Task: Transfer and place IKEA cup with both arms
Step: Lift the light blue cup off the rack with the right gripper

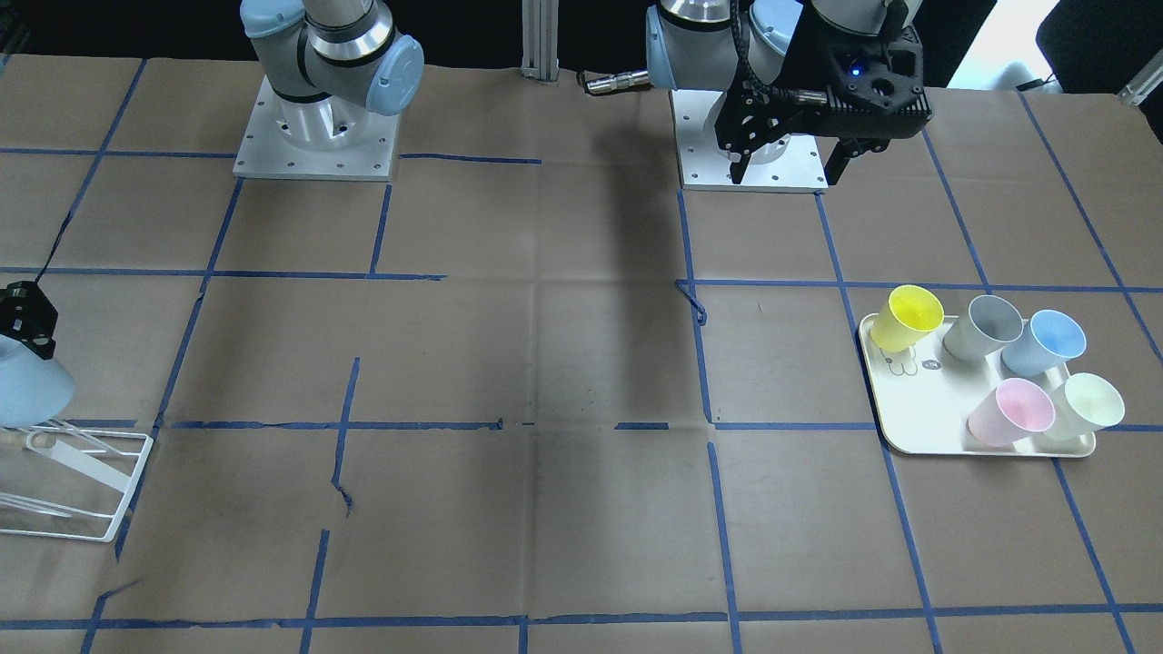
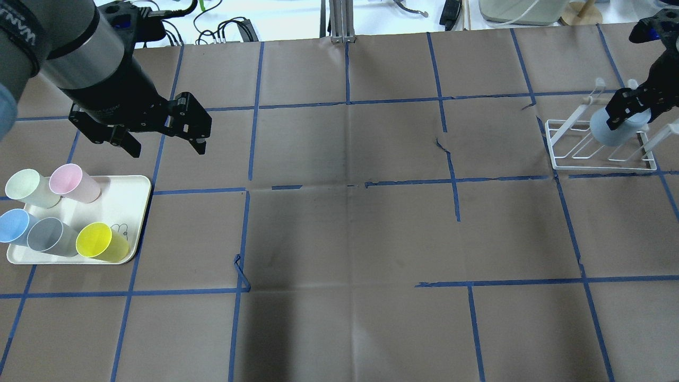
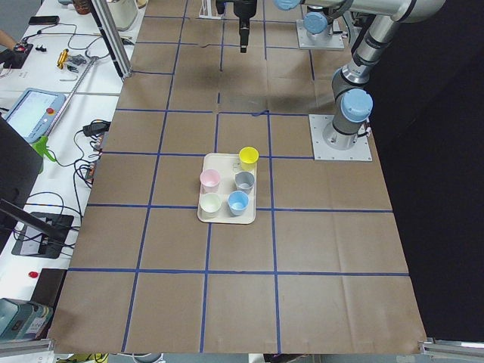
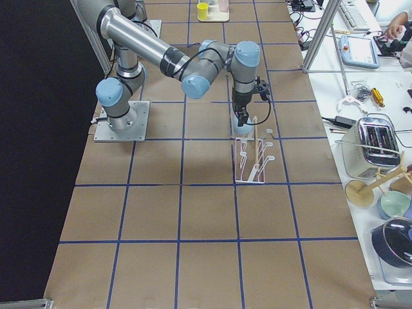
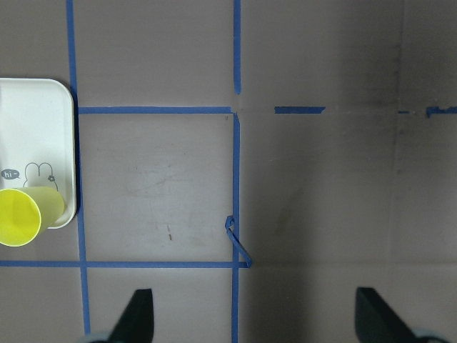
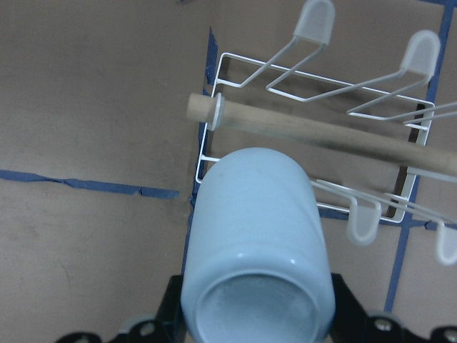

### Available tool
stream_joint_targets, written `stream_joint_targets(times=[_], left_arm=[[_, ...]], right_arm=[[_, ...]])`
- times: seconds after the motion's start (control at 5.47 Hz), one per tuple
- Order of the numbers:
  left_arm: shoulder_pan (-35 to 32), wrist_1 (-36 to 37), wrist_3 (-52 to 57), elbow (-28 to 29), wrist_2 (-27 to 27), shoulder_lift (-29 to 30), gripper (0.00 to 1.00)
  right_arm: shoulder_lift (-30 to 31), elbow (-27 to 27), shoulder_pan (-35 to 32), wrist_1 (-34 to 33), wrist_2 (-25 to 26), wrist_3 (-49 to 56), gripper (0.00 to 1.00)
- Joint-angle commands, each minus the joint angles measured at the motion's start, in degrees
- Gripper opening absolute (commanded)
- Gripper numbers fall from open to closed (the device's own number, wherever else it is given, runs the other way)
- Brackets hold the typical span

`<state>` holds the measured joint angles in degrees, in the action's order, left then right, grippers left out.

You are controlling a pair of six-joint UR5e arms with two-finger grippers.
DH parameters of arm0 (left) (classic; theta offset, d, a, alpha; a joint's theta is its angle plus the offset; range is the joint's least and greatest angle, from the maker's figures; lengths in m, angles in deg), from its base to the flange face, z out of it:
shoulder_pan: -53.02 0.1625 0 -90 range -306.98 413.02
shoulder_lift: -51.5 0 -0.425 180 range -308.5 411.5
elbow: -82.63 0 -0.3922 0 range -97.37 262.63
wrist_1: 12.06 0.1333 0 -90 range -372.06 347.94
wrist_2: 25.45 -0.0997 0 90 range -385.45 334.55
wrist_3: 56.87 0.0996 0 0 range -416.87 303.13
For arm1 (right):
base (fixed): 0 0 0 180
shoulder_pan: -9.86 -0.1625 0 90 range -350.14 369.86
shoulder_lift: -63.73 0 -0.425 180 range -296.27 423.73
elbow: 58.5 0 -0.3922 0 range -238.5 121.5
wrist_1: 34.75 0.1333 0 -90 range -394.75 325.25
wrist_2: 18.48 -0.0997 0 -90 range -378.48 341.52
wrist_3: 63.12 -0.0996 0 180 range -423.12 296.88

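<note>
The IKEA cup (image 2: 610, 132), pale powder-blue, is held mouth-down and tilted over the near end of the white wire rack (image 2: 599, 159). My right gripper (image 2: 632, 118) is shut on its base end. In the right wrist view the cup (image 6: 253, 236) fills the centre, bottom towards the camera, in front of the rack's wooden bar (image 6: 321, 136). My left gripper (image 2: 167, 150) is open and empty, above the table just beyond the tray. The left wrist view shows its fingertips (image 5: 139, 314) wide apart over bare paper.
A white tray (image 2: 127, 196) at the left holds yellow (image 2: 98, 241), grey (image 2: 50, 236), sky-blue (image 2: 13, 225), pink (image 2: 71, 182) and pale green (image 2: 26, 187) cups. Brown paper with blue tape lines covers the table. The rack has several raised pegs (image 6: 314, 18).
</note>
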<state>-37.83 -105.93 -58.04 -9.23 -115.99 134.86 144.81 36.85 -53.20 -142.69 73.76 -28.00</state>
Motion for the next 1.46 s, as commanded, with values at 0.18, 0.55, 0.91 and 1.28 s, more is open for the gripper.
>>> stream_joint_targets(times=[0.18,0.55,0.91,1.28], left_arm=[[1.02,-0.09,8.51,-0.34,0.36,-0.04,0.98],[4.96,-2.35,17.75,-1.91,12.12,0.05,0.98],[7.43,-2.99,17.78,-7.53,30.67,-0.22,0.98],[9.38,-8.39,14.73,-10.79,52.89,-0.22,0.98]], right_arm=[[6.17,-6.46,-0.40,16.79,-4.92,0.47,0.56],[6.28,-10.53,-0.66,36.66,-21.15,0.73,0.57],[5.05,-9.92,-3.29,52.58,-38.02,3.87,0.58],[4.35,-6.26,-6.28,64.56,-51.40,10.02,0.58]])
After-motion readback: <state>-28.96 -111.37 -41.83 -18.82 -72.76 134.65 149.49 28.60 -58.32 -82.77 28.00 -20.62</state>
